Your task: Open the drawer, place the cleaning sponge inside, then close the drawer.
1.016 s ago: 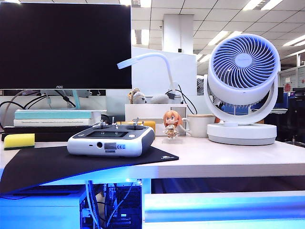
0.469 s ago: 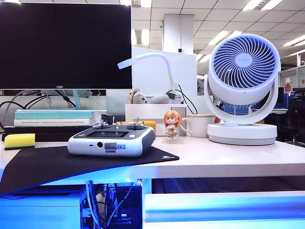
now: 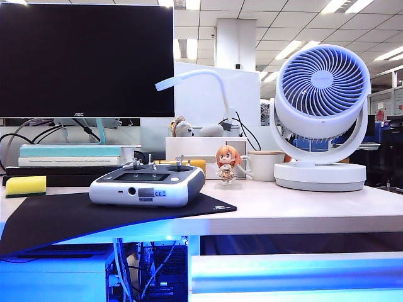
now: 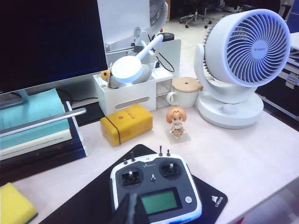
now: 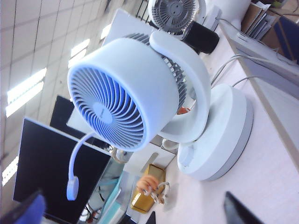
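The cleaning sponge (image 3: pixel 25 185), yellow with a dark green underside, lies at the desk's far left beside the black mat (image 3: pixel 75 217). It also shows in the left wrist view as the sponge (image 4: pixel 14 205). The drawer (image 3: pixel 296 272), a wide blue-lit white panel, sits under the desktop at the lower right. My left gripper (image 4: pixel 133 207) is shut and empty, held high, back from the desk. My right gripper (image 5: pixel 133 200) stands wide open and empty, facing the white fan (image 5: pixel 140 93). Neither gripper appears in the exterior view.
The controller (image 3: pixel 146 184) rests on the mat. Behind it are a monitor (image 3: pixel 85 60), stacked books (image 3: pixel 69 160), an orange-yellow box (image 4: pixel 126 123), a figurine (image 3: pixel 227 163), a mug (image 3: pixel 263 165) and the fan (image 3: pixel 321 113).
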### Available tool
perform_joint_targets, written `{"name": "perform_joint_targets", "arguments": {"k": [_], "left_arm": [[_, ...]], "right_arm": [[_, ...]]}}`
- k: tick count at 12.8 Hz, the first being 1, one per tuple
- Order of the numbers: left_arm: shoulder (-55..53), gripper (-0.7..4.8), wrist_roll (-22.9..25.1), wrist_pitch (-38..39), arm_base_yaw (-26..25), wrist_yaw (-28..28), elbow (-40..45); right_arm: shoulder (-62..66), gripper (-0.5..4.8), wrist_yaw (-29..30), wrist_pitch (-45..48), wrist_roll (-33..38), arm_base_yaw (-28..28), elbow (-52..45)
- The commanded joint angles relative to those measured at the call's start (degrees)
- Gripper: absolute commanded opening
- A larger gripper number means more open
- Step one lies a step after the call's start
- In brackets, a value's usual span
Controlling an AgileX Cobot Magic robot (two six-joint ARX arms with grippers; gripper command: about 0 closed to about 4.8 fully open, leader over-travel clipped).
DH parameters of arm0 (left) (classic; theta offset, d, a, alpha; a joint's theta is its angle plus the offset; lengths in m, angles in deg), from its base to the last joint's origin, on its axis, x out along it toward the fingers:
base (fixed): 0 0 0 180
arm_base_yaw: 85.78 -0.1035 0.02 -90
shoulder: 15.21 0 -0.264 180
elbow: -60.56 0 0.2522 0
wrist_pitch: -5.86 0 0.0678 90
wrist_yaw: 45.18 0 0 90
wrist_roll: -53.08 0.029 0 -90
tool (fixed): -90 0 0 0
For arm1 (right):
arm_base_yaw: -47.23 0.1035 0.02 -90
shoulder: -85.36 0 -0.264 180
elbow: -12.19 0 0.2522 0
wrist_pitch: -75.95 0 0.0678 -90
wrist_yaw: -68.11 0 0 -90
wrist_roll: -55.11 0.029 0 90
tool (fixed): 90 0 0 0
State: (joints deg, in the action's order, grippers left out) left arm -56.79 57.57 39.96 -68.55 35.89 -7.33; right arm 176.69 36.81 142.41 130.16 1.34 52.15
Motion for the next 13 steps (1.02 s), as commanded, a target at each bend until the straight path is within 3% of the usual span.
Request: {"name": "perform_joint_targets", "arguments": {"k": [1,2,3,4,5,8,10,13], "left_arm": [[0.04,-0.05,0.2,-2.49,-0.04,-0.11,-0.26],[0.04,-0.05,0.2,-3.02,-0.04,-0.11,-0.26],[0.04,-0.05,0.17,-3.08,-0.04,-0.11,-0.26],[0.07,-0.05,0.2,-3.08,-0.04,-0.11,-0.26],[0.04,-0.05,0.2,-3.28,-0.04,-0.11,-0.26],[0.07,-0.05,0.2,-3.37,-0.04,-0.11,-0.26],[0.07,-0.05,0.2,-3.39,-0.04,-0.11,-0.26],[0.07,-0.05,0.2,-4.2,-0.04,-0.11,-0.26]], "right_arm": [[-0.26,4.79,-3.5,0.83,5.73,0.44,0.11],[-0.28,-0.21,-2.67,0.94,9.7,0.83,0.15],[-0.61,0.29,-2.01,0.94,9.01,1.25,0.35],[-1.36,-0.07,-1.18,0.94,7.1,2.08,0.9],[-5.66,-0.08,-2.45,0.9,2.69,4.85,3.56],[-12.17,-0.09,-3.1,-2.84,-0.87,12.33,13.38],[-17.2,-0.09,-6.14,-19.32,-13.2,21.31,19.71],[-19.87,-0.09,-20.92,-51.91,-39.15,35.87,29.92]]}}
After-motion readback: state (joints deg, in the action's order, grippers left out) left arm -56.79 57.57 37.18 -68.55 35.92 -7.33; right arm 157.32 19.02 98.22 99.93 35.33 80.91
